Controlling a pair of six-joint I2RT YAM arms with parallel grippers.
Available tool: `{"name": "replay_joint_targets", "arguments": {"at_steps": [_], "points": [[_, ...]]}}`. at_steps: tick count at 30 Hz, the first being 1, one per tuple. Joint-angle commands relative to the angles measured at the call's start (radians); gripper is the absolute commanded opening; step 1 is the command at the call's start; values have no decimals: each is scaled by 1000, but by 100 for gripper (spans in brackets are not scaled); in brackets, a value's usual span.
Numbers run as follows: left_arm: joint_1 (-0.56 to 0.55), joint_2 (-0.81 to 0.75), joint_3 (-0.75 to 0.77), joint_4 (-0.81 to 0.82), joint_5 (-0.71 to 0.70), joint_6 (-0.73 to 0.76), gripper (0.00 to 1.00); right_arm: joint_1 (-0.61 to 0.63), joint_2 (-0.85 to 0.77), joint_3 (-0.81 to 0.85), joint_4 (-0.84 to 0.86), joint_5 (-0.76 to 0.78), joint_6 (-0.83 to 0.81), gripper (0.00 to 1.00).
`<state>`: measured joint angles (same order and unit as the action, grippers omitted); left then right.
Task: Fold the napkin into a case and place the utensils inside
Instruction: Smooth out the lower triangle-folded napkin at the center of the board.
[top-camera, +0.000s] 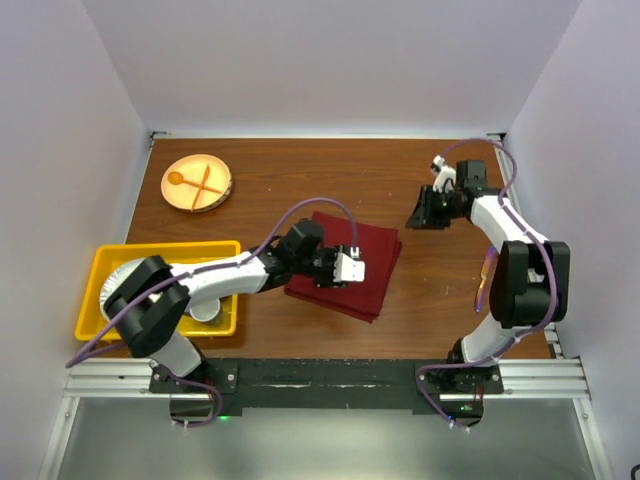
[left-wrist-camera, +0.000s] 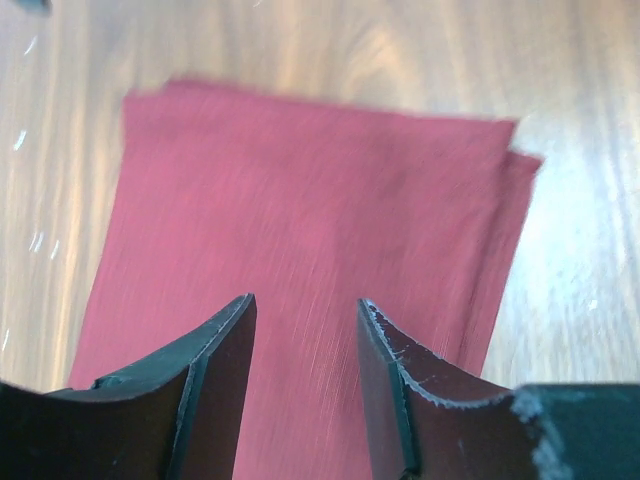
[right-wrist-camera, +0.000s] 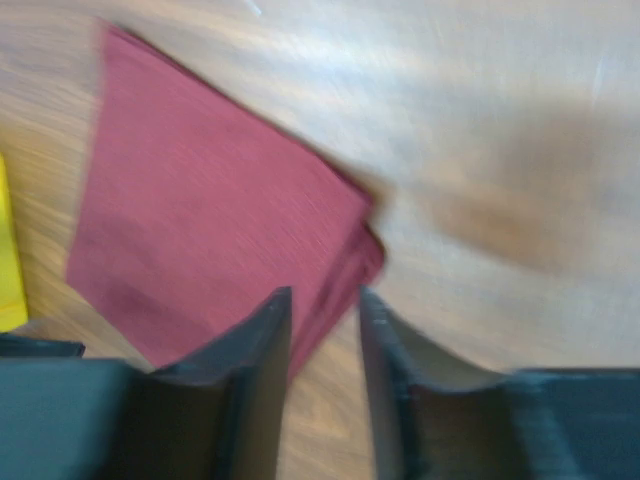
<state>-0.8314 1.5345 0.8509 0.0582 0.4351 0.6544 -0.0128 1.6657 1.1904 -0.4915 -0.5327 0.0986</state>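
napkin (left-wrist-camera: 300, 200) folded to layered rect at table (top-camera: 450, 300) ctr, not yet a narrow case; utensils not in. left gripper (left-wrist-camera: 305, 305) half-open above it, right gripper (right-wrist-camera: 325, 295) narrow, both empty.

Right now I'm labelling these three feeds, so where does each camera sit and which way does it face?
Top external: fixed above and behind the arm bases, looking down on the table; left arm and right arm show.
Left wrist: on the left arm, looking down past the left claw at the napkin.
Right wrist: on the right arm, looking past the right claw at the napkin's corner.
Shared: all three see the napkin.
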Motion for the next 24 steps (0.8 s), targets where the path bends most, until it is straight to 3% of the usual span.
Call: {"name": "replay_joint_targets", "arguments": {"at_steps": [1, 6, 12, 16, 24], "points": [[-54, 94, 79, 43, 86, 91, 50, -25, 3, -95, -35, 99, 62, 29], [-117, 188, 131, 6, 112, 142, 47, -47, 77, -118, -38, 109, 90, 19], [-135, 237, 149, -35, 97, 151, 46, -39, 175, -129, 73, 76, 128, 17], [-83, 256, 143, -46, 94, 79, 36, -19, 270, -89, 126, 51, 154, 15], [29, 280, 142, -83, 87, -16, 35, 5, 341, -52, 175, 33, 188, 13]]}}
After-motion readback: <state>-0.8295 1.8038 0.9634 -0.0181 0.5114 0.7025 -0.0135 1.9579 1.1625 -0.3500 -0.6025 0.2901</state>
